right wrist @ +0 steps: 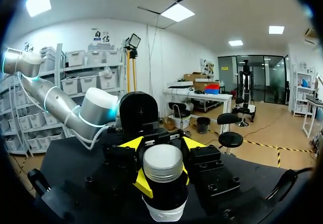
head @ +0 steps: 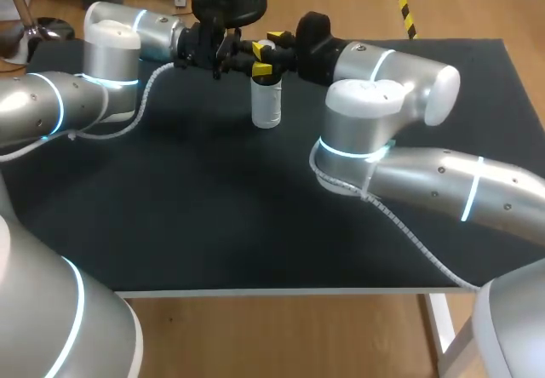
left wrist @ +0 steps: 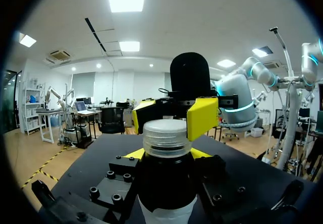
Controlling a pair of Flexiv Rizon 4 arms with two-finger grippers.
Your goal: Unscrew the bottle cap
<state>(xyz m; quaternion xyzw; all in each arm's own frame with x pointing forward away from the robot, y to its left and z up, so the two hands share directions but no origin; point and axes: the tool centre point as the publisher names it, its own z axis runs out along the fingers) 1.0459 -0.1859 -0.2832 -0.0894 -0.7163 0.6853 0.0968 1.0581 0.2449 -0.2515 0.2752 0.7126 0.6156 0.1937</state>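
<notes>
At the far side of the tabletop (head: pixel 170 208) the bottle (head: pixel 266 105) stands upright, my left hand (left wrist: pixel 168 156) clamped on its neck and, just beyond, my right hand (right wrist: pixel 164 178) pinching the cap (right wrist: pixel 162 162). If the neck grip is weak, the bottle likely spins with the cap; a shallow pinch may slip off.
</notes>
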